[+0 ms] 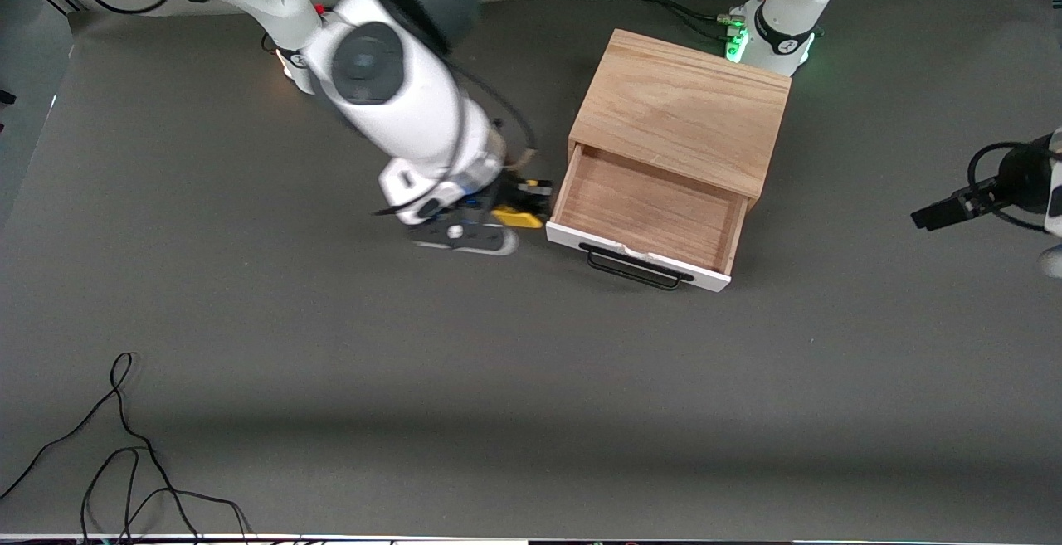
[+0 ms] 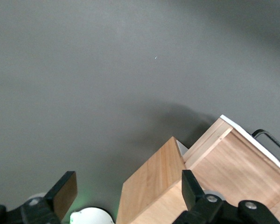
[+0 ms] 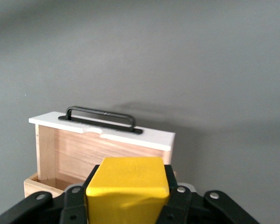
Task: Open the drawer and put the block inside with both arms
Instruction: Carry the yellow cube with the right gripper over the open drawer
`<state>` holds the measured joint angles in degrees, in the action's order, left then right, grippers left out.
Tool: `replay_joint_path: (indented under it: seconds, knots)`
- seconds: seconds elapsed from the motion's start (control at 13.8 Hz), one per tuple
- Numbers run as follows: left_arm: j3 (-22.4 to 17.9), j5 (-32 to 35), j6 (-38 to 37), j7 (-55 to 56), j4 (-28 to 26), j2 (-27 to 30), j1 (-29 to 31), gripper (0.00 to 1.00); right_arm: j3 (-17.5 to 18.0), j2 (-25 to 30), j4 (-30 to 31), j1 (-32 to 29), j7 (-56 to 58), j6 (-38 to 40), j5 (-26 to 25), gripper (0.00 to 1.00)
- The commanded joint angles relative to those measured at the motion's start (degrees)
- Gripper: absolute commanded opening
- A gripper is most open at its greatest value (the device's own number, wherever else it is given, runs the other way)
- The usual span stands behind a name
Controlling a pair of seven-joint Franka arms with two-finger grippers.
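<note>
Half of your job looks done, because the drawer (image 1: 643, 217) is pulled out of the wooden cabinet (image 1: 682, 109) and you can see its bare wood floor. Nothing lies inside it yet. Your right gripper (image 1: 521, 205) pinches the block (image 3: 128, 182), with one finger pressed on each side of the yellow cube. It hangs just beside the drawer, at the side toward the right arm's end of the table, and over the table (image 1: 332, 362). From the right wrist view it is hard to tell how high the block sits against the drawer's rim, or if it would clear the side wall. Your left gripper (image 2: 126, 198) has its fingers spread wide and holds nothing. It waits up in the air over the bare table, well off to the left arm's side of the cabinet. What is left for you is small, I think: carry the block over the drawer's side wall, bring it down into the wood box, and let go. The black handle (image 1: 635, 267) on the white front is free.
</note>
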<state>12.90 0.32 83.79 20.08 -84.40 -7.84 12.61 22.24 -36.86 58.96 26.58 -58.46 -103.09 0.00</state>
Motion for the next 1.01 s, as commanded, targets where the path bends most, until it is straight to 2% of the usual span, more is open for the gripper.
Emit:
replay_joint_path:
  seconds: [0.0, 0.14, 0.29, 0.43, 0.58, 0.94]
  knots:
    - [-0.5, -0.9, 6.1, -6.0, -11.6, 8.4, 0.7, 1.00, -0.4, -5.2, -3.7, 6.1, -8.0, -4.1, -3.9, 0.24]
    - [-3.7, -0.9, 7.7, -7.2, -13.3, 10.1, -2.3, 1.00, -0.4, -8.7, -3.7, 9.4, -14.5, -7.7, -8.5, 0.24]
    - [-8.3, -0.9, 9.4, -7.3, -13.2, 10.1, -7.5, 1.00, -0.5, -12.0, -3.6, 11.3, -16.7, -10.0, -10.6, 0.24]
    - [-10.9, -1.0, 11.2, -8.0, -13.1, 10.1, -11.1, 1.00, -0.5, -14.2, -3.3, 12.0, -18.7, -11.5, -11.7, 0.24]
    - [-11.3, -1.0, 10.4, -14.6, -12.5, 10.1, -11.7, 1.00, -0.6, -15.6, -3.0, 13.1, -21.3, -13.4, -11.9, 0.24]
    - [-11.1, -1.0, 10.3, -16.0, -12.5, 10.1, -11.6, 1.00, -0.6, -17.7, -2.2, 14.6, -26.5, -15.6, -12.0, 0.24]
